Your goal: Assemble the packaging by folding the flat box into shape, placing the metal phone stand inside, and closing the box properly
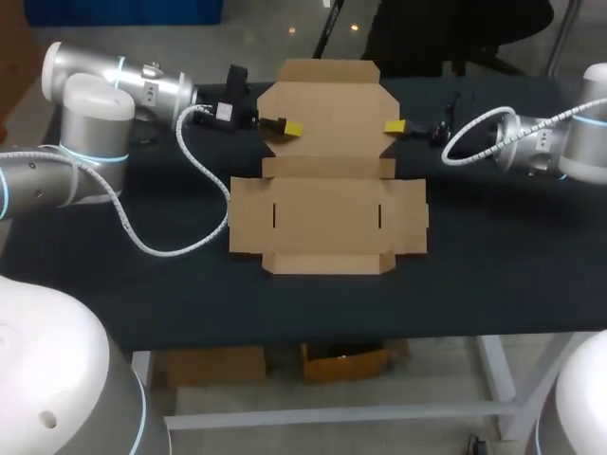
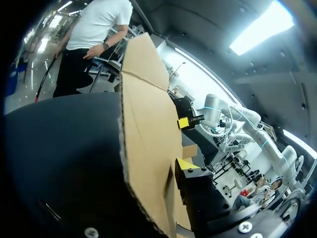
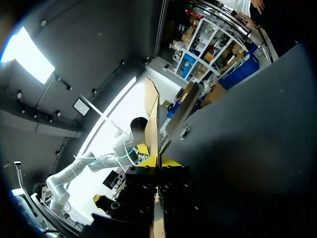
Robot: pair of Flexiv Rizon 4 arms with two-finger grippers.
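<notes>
A flat brown cardboard box (image 1: 327,216) lies unfolded in the middle of the black table (image 1: 493,275). Its rear panel (image 1: 327,104) stands raised from the fold line. My left gripper (image 1: 289,127) is at that panel's left edge, and my right gripper (image 1: 394,126) is at its right edge. In the left wrist view the panel (image 2: 148,124) rises upright against the left gripper (image 2: 174,167) and hides one side of it; the right gripper (image 2: 185,122) shows beyond. In the right wrist view the right gripper (image 3: 158,161) is shut on the panel's thin edge (image 3: 152,111).
A white cable (image 1: 180,242) from my left arm loops over the table, left of the box. The box's side flaps (image 1: 410,216) lie flat. Bare tabletop stretches in front of the box and to its right.
</notes>
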